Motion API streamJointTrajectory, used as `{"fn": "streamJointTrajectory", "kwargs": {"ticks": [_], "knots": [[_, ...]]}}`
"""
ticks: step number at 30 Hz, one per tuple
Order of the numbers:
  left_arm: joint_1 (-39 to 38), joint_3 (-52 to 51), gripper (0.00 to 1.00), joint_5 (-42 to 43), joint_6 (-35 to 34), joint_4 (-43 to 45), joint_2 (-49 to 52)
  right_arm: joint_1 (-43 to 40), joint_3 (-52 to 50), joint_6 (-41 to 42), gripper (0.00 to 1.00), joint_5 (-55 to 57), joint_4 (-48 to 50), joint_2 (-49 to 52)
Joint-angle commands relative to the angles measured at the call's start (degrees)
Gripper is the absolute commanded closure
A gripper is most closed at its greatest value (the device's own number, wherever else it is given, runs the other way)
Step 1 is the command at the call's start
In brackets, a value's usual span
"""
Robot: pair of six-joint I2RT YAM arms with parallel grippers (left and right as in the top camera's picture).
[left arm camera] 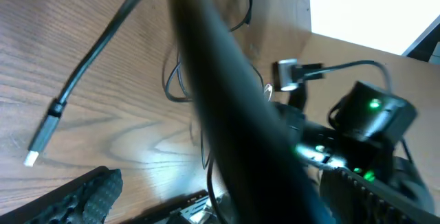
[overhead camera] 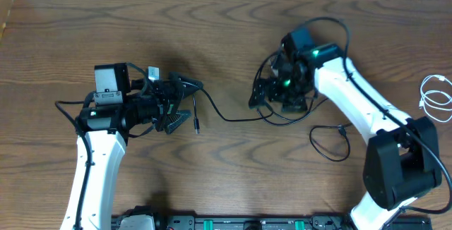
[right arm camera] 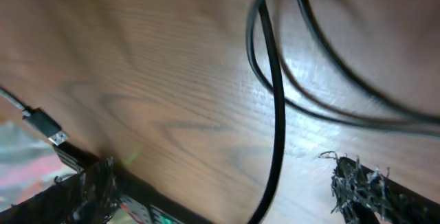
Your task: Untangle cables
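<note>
Overhead: left gripper [overhead camera: 185, 104] is hovering at about 9 o'clock above the table [overhead camera: 212, 25], jaws spread and pointing toward 3 o'clock, with nothing looking clamped in them. A black cable [overhead camera: 226, 118] is running from beside its upper finger across to the right gripper [overhead camera: 261, 97]. That gripper is hovering over the tangle [overhead camera: 281, 116] just right of centre, placed there, I judge, to get at the spot where strands are crossing. A loose plug [overhead camera: 197, 125] is hanging just beside the left gripper at its 5 o'clock. A second black loop [overhead camera: 329, 144] is lying near the tangle at its 4 o'clock. The white cable [overhead camera: 436, 97] is resting well apart at the 3 o'clock edge, clear of the rest. Left wrist: a blurred black strand [left arm camera: 230, 107] is crossing the lens from 12 to 5 o'clock, seemingly draped over the tool rather than pinched. One finger pad [left arm camera: 86, 195] is showing far out at 7 o'clock, which fits open jaws. The plug [left arm camera: 42, 140] is hanging above the wood at 9 o'clock. Right wrist: the pads [right arm camera: 82, 193] are standing wide apart at 7 and 5 o'clock, gripping nothing. One strand [right arm camera: 278, 121] is passing between them toward 6 o'clock, likely lined up for a pinch not yet made. A plug end [right arm camera: 45, 125] is showing at 9 o'clock.
</note>
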Motion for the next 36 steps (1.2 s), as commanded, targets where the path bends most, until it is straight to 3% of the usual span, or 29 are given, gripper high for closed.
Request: {"fn": "streamJointTrajectory", "kwargs": {"ticks": [1, 4, 6, 7, 12, 15, 19, 22, 30, 36], "knots": [[0.31, 1.09, 0.02, 1.07, 0.39, -0.13, -0.24, 1.44, -1.95, 9.75, 0.02, -1.44, 1.22, -0.48], [0.28, 1.09, 0.02, 1.07, 1.51, -0.17, -0.24, 2.21, -2.34, 11.41, 0.29, -1.46, 1.44, -0.48], [0.31, 1.09, 0.02, 1.05, 1.75, -0.17, -0.24, 2.97, -2.34, 11.37, 0.71, -1.46, 1.79, -0.48], [0.31, 1.09, 0.02, 1.05, 1.90, -0.17, -0.24, 3.41, -2.34, 11.37, 0.97, -1.55, 1.79, -0.48], [0.31, 1.09, 0.02, 0.94, 2.95, -0.15, -0.24, 5.31, -2.34, 7.02, 0.99, -4.07, 2.08, -0.48], [0.28, 1.09, 0.02, 0.00, 5.40, -0.37, -0.24, 5.62, -2.32, 0.37, 0.99, -6.58, 2.73, -0.48], [0.28, 1.09, 0.02, -2.69, 7.63, -4.63, -0.22, 4.04, -2.27, -17.53, 0.99, -26.27, 1.51, -0.76], [0.24, 1.09, 0.02, -7.45, 9.55, -9.25, -0.24, 1.73, -2.27, -20.61, 0.99, -36.02, 1.64, -1.68], [0.24, 1.03, 0.02, -18.86, 9.66, -17.14, -0.24, -0.87, -1.81, -22.77, 0.99, -35.17, 4.24, -8.85], [0.24, 0.98, 0.02, -25.03, 9.66, -19.21, -0.22, -0.85, 3.15, -20.72, 0.99, -23.26, 5.44, -17.57]]}}
